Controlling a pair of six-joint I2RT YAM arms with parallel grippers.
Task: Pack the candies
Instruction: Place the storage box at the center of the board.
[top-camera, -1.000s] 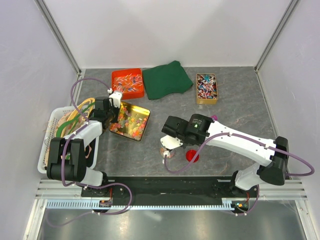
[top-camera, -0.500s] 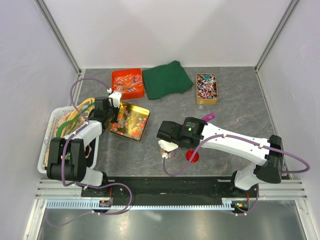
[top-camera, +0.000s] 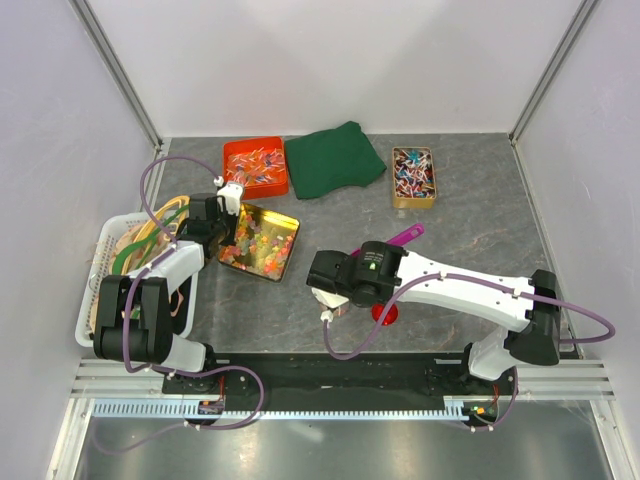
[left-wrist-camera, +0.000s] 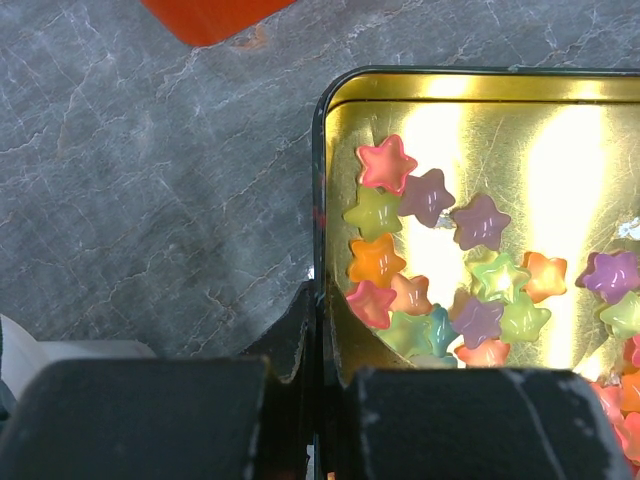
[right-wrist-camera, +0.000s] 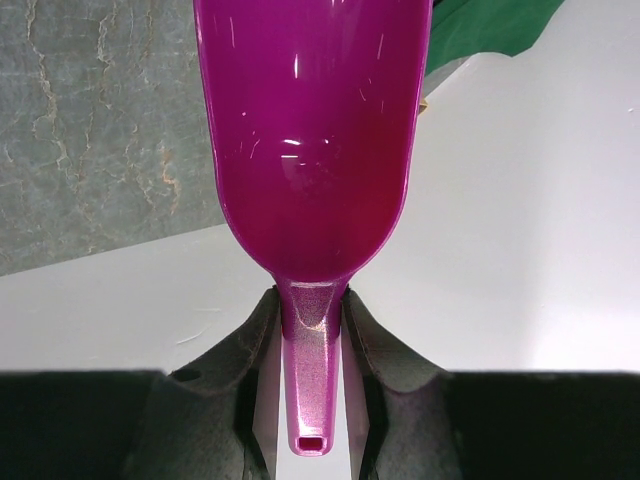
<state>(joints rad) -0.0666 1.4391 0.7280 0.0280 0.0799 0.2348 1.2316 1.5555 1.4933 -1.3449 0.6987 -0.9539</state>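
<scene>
The candies (top-camera: 256, 248) are small star-shaped pieces in orange, pink, green and purple, lying in a gold tin (top-camera: 284, 228). In the left wrist view the candies (left-wrist-camera: 470, 290) spread over the tin's floor (left-wrist-camera: 560, 150). My left gripper (top-camera: 224, 218) (left-wrist-camera: 321, 318) is shut on the tin's left rim, one finger inside and one outside. My right gripper (top-camera: 383, 247) (right-wrist-camera: 312, 305) is shut on the handle of a magenta scoop (top-camera: 403, 236) (right-wrist-camera: 312, 130), held above the table to the right of the tin. No candies show in the scoop.
An orange tray (top-camera: 240, 150) of wrapped sweets, a green cloth (top-camera: 335, 158) and a wooden box (top-camera: 394, 178) of twist-wrapped sweets line the back. A white basket (top-camera: 108, 245) stands at the left. A red lid (top-camera: 386, 313) and a small round container (top-camera: 336, 306) lie under my right arm.
My right arm has moved left toward the tin, carrying the scoop with it. The left gripper and the tin have stayed in place.
</scene>
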